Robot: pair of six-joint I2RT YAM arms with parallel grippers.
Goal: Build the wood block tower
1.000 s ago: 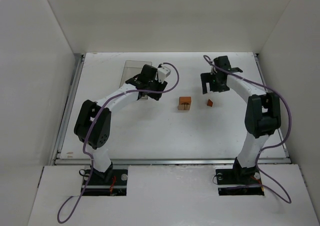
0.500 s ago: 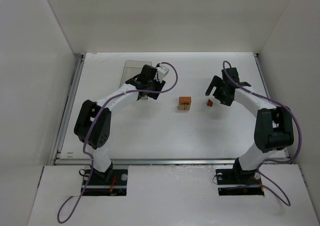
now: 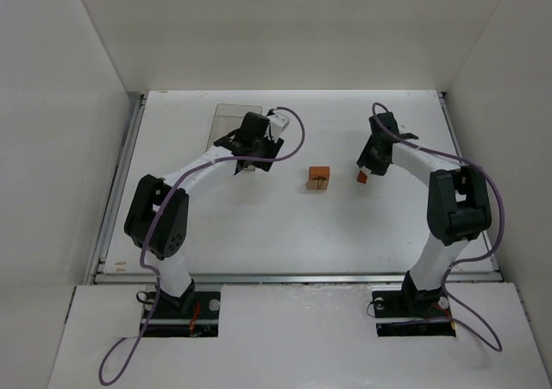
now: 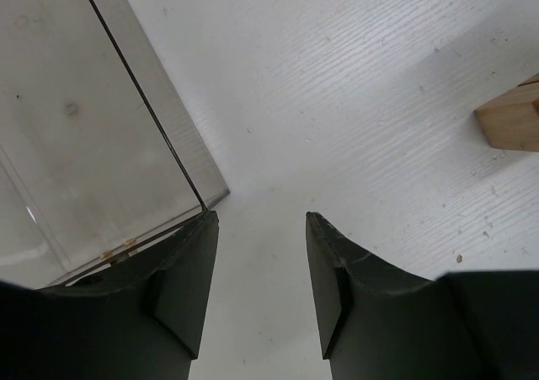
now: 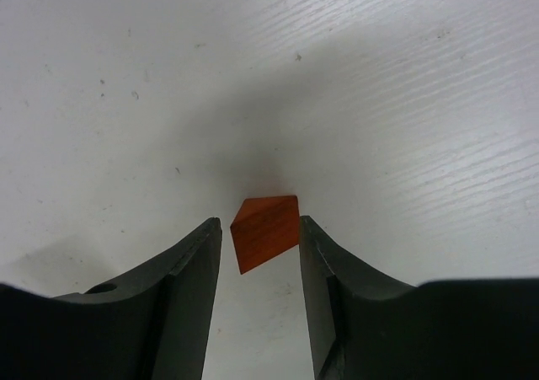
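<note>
The right gripper (image 5: pixel 259 224) stood part open around the red wedge (image 5: pixel 267 232), not yet clamped, at three o'clock of the block stack (image 3: pixel 319 178). Its sloped faces (it sat skewed) could squirt it sideways on closing. The left gripper (image 4: pixel 257 220) gaped empty.

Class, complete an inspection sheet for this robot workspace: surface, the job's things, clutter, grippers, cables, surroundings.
Surface: white table, faintly speckled.
Job's things: block stack, tan with an orange top; red wedge lying apart from it on the table.
Clutter: clear box at the far left.
Grippers: left gripper open, holding nothing, beside the box's corner; right gripper open, straddling the wedge.
Cables: purple cables loop loosely above the table.
Surroundings: white walls on three sides.
</note>
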